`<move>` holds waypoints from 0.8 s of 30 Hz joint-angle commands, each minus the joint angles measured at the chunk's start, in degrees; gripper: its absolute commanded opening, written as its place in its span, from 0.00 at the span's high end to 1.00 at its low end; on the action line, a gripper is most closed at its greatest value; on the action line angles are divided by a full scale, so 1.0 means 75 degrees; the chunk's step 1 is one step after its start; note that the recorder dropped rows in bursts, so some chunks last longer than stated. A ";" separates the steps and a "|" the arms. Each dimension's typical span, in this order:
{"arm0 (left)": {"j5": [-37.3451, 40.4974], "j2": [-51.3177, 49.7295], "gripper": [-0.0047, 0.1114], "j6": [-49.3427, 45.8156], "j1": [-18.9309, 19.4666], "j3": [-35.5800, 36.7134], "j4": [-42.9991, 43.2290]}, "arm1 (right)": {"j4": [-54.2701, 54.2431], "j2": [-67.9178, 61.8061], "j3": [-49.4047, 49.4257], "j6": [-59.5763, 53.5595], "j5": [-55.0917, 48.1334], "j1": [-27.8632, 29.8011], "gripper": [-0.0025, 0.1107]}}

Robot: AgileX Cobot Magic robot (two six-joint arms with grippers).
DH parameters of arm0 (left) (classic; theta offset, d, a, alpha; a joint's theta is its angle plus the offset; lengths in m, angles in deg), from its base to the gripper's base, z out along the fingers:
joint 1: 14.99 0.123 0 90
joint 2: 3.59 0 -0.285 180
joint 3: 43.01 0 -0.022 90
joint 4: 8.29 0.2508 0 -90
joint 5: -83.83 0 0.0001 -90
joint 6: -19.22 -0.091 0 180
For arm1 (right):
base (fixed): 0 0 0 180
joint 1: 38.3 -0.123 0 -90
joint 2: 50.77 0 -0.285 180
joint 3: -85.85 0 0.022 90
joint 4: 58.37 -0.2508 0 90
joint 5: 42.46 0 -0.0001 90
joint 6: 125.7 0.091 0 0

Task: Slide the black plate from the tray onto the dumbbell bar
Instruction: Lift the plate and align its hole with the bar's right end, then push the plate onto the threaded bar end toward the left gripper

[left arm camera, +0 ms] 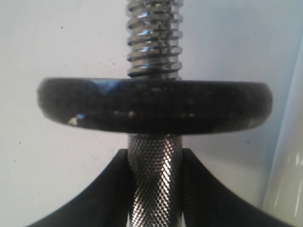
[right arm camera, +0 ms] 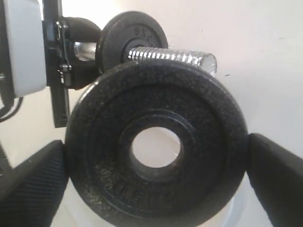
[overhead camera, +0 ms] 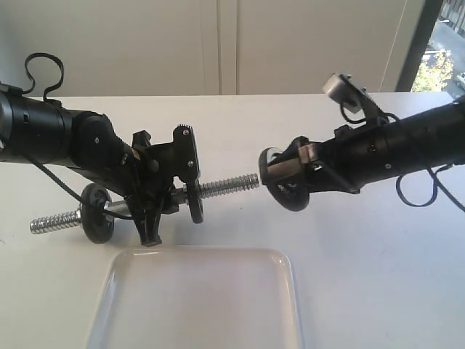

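My left gripper (overhead camera: 150, 201) is shut on the knurled middle of the dumbbell bar (overhead camera: 225, 185) and holds it above the table, roughly level. In the left wrist view the gripper (left arm camera: 155, 191) clamps the bar (left arm camera: 154, 165) just behind a black disc (left arm camera: 154, 106). A second disc (overhead camera: 96, 213) sits nearer the bar's left end. The right gripper (overhead camera: 287, 178) is shut on the black plate (overhead camera: 282, 190), held on edge just right of the bar's threaded tip. From the right wrist, the plate (right arm camera: 104, 142) fills the gripper (right arm camera: 156, 182), with the threaded end (right arm camera: 173, 56) beyond its rim. The tray (overhead camera: 109, 291) lies below.
The white table (overhead camera: 378, 276) stretches out around the tray. A white wall (overhead camera: 218, 43) stands behind, with a window (overhead camera: 443, 58) at the far right. Black cables (overhead camera: 40, 69) loop off both arms.
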 commanded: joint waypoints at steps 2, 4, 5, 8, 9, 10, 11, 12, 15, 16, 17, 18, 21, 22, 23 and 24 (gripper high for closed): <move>-0.0521 0.0310 0.96 0.0055 -0.0012 -0.0195 -0.0242 | -0.1721 -0.1174 -0.0370 -0.1332 -0.2331 0.0930 0.98; -0.0522 0.0325 0.96 0.0070 -0.0012 -0.0195 -0.0242 | -0.1828 -0.1630 -0.0480 -0.1354 -0.2331 0.1000 0.98; -0.0506 0.0326 0.96 0.0070 -0.0012 -0.0195 -0.0242 | -0.1858 -0.1786 -0.0513 -0.1354 -0.2331 0.0998 0.98; -0.0489 0.0359 0.96 0.0094 -0.0012 -0.0195 -0.0242 | -0.2022 -0.2194 -0.0544 -0.1375 -0.2331 0.0998 0.98; -0.0489 0.0372 0.96 0.0094 -0.0012 -0.0195 -0.0242 | -0.2060 -0.2297 -0.0560 -0.1375 -0.2331 0.0998 0.98; -0.0473 0.0394 0.96 0.0094 -0.0012 -0.0195 -0.0242 | -0.2115 -0.2373 -0.0572 -0.1388 -0.2331 0.0998 0.98; -0.0473 0.0424 0.96 0.0094 -0.0012 -0.0195 -0.0242 | -0.2153 -0.2442 -0.0589 -0.1422 -0.2331 0.0998 0.98; -0.0473 0.0458 0.96 0.0113 -0.0012 -0.0195 -0.0242 | -0.2235 -0.2460 -0.0589 -0.1429 -0.2331 0.0998 0.98; -0.0473 0.0546 0.96 0.0113 -0.0012 -0.0195 -0.0242 | -0.2496 -0.2492 -0.0606 -0.1515 -0.2331 0.0974 0.98; -0.0473 0.0546 0.96 0.0113 -0.0012 -0.0195 -0.0242 | -0.2568 -0.2492 -0.0606 -0.1515 -0.2331 0.0949 0.98; -0.0463 0.0582 0.96 0.0113 -0.0012 -0.0195 -0.0242 | -0.2620 -0.2492 -0.0606 -0.1515 -0.2331 0.0932 0.98; -0.0463 0.0582 0.96 0.0113 -0.0012 -0.0195 -0.0242 | -0.2655 -0.2492 -0.0606 -0.1539 -0.2331 0.0896 0.98; -0.0441 0.0600 0.96 0.0113 -0.0012 -0.0195 -0.0242 | -0.2824 -0.2492 -0.0606 -0.1551 -0.2331 0.0792 0.98; -0.0421 0.0600 0.96 0.0113 -0.0012 -0.0195 -0.0242 | -0.2917 -0.2492 -0.0606 -0.1551 -0.2331 0.0741 0.98; -0.0423 0.0616 0.96 0.0113 -0.0012 -0.0195 -0.0242 | -0.2965 -0.2492 -0.0606 -0.1551 -0.2331 0.0697 0.98; -0.0403 0.0618 0.96 0.0113 -0.0012 -0.0195 -0.0242 | -0.3030 -0.2492 -0.0606 -0.1551 -0.2331 0.0628 0.98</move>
